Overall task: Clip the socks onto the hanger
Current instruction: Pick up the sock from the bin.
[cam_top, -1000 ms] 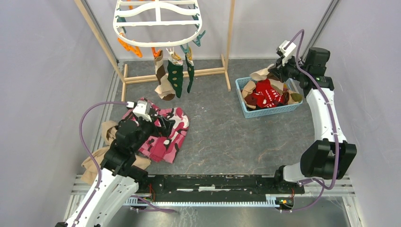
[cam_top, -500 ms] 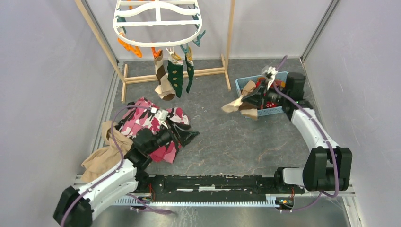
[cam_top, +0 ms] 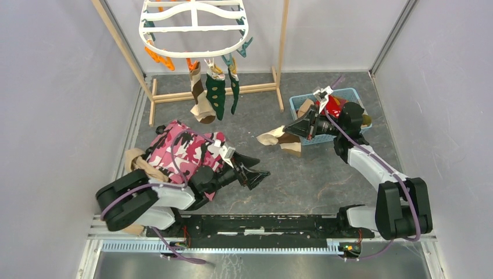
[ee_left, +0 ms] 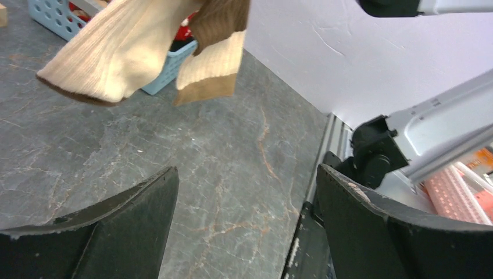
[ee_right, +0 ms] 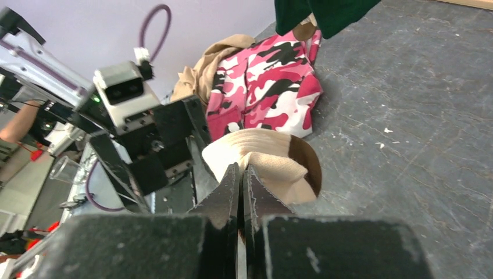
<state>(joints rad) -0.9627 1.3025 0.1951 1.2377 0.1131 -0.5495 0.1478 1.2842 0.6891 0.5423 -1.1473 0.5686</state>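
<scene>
Left gripper (cam_top: 261,167) has swung low, forearm level, facing the tan sock (cam_top: 268,139).

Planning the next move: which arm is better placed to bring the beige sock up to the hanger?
Right, probably: the right fingers are shut on the beige sock; the left fingers stand open and empty.

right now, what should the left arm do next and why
Probably ease the open left gripper forward to the tan sock; the right gripper, shut on it, holds it out ahead of the left jaws, its ends hanging free.
</scene>
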